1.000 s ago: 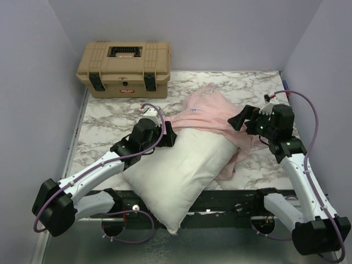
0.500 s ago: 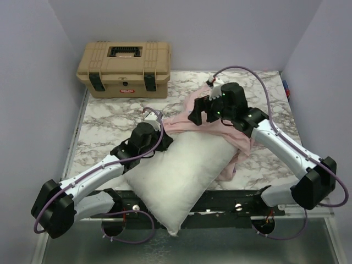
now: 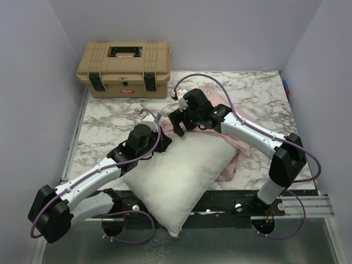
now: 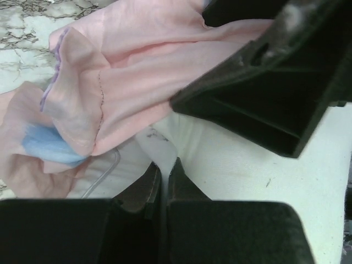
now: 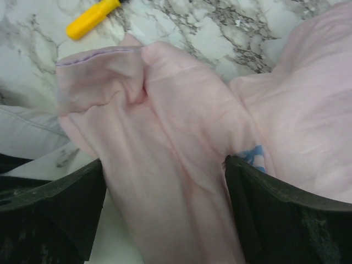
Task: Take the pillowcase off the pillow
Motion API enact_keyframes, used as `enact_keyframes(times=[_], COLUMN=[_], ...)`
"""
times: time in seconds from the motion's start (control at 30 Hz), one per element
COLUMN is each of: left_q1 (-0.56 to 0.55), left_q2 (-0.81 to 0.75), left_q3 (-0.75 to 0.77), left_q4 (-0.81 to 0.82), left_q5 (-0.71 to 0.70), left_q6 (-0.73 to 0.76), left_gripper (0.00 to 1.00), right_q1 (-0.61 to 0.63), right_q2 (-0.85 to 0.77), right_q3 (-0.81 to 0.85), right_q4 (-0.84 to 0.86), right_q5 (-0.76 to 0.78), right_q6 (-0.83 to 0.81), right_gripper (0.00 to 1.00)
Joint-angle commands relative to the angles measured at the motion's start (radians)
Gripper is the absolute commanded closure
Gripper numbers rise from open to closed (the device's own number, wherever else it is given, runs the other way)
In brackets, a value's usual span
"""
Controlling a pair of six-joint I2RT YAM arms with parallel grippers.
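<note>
The white pillow (image 3: 181,173) lies diagonally across the table's front. Its far end is under the pale pink pillowcase (image 3: 242,137), which is bunched toward the back right. My left gripper (image 3: 160,131) is at the pillow's upper left corner. In the left wrist view it (image 4: 163,165) is shut on a pinch of white pillow (image 4: 236,159) fabric just below the pillowcase (image 4: 126,71) hem. My right gripper (image 3: 179,122) reaches across from the right. Its fingers (image 5: 60,209) stand wide apart, and the gripper (image 5: 165,187) straddles a fold of the pillowcase (image 5: 170,143), open.
A tan toolbox (image 3: 125,69) stands at the back left on the marble table (image 3: 104,118). A small yellow object (image 5: 92,17) lies on the marble beyond the pillowcase hem. Pale walls close in on three sides.
The right arm swung left from the table's right side, across the pillowcase, to its hem by the left gripper. The left gripper closed on the pillow corner.
</note>
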Motion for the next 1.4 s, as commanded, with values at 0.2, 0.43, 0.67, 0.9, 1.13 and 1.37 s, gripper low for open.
enact_keyframes(times=[0.2, 0.43, 0.67, 0.9, 1.13, 1.37], left_q1=[-0.016, -0.015, -0.011, 0.004, 0.015, 0.029], left_q2=[-0.090, -0.124, -0.117, -0.110, -0.087, -0.043], left_q3=[0.056, 0.162, 0.262, 0.384, 0.380, 0.320], left_q4=[-0.177, -0.293, -0.388, -0.509, -0.521, -0.484], left_q5=[-0.085, -0.200, -0.314, -0.535, -0.723, -0.715], left_q6=[0.046, 0.108, 0.180, 0.262, 0.322, 0.351], left_gripper=[1.00, 1.00, 1.00, 1.00, 1.00, 0.94], right_q1=[-0.040, -0.257, -0.498, -0.628, -0.635, -0.633], right_q2=[0.008, -0.155, -0.364, -0.438, -0.397, -0.417], right_q3=[-0.004, -0.022, -0.117, -0.174, -0.203, -0.287], right_q4=[-0.048, 0.013, 0.126, 0.163, 0.216, 0.293], right_q5=[0.521, 0.566, 0.505, 0.421, 0.075, -0.291], right_q6=[0.023, 0.152, 0.270, 0.362, 0.328, 0.361], right_gripper=[0.77, 0.99, 0.99, 0.99, 0.90, 0.60])
